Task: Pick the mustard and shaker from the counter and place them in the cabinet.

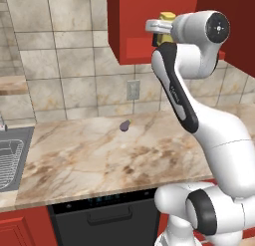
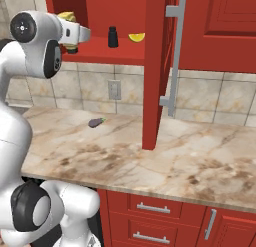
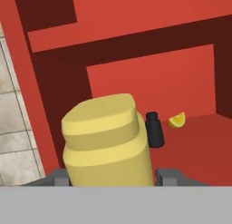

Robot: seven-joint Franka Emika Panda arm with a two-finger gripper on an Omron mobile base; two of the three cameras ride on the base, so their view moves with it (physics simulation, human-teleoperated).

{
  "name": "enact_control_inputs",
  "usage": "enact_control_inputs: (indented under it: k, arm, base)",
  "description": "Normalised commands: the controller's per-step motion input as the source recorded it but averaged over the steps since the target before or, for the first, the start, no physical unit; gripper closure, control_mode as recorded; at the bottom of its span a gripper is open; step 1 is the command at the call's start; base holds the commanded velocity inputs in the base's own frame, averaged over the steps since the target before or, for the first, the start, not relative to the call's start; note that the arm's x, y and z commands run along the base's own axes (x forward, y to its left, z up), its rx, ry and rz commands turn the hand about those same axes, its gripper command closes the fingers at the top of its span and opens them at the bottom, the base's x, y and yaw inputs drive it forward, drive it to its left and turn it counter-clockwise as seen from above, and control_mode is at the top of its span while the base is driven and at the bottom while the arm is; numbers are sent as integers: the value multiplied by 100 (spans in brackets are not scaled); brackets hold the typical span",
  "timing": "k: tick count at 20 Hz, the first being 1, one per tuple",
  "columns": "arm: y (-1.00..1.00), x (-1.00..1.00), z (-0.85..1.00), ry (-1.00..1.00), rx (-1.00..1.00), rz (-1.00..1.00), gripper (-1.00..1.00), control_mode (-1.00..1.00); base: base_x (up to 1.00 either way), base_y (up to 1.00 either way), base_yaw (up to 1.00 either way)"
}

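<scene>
you have the mustard (image 3: 106,143) pinched between the fingers of the gripper (image 3: 111,177), one finger on each side of its body low in the hand view, and the arm holds it up at the open shelf of the cabinet (image 2: 107,53). in the right base view the bottle (image 2: 67,18) sits at the left end of that shelf, near its front edge; whether its base touches the shelf floor you cannot tell from here. the shaker (image 2: 113,37) already stands upright on the shelf, further in and to the right, with a lemon wedge (image 2: 136,37) just beyond it.

to finish this well, carry the bottle a little deeper so its whole base is over the red floor, keep it upright, and stay left of the shaker so you do not knock it. lower until the base rests flat, then spread the fingers and draw straight back toward yourself, not sideways. the counter (image 1: 99,155) below holds a small purple eggplant (image 1: 125,124), which is no part of this job.
</scene>
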Motion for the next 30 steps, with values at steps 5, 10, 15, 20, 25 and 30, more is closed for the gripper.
enact_control_inputs:
  k: [5, 10, 15, 20, 25, 30]
  arm:
    - [-4, 1, -7, -4, 6, 0, 100, -100]
    - [0, 12, -4, -5, 1, 0, 100, -100]
    - [2, 13, -20, -4, 0, 0, 100, -100]
    - [5, 28, -3, 0, 0, 0, 100, -100]
    - [6, 47, 0, 0, 0, -6, 100, -100]
    - [6, 55, 0, 4, -1, -12, 100, -100]
  base:
    - [0, 0, 0]
    - [0, 0, 0]
    - [0, 0, 0]
    - [0, 0, 0]
    - [0, 0, 0]
    - [0, 0, 0]
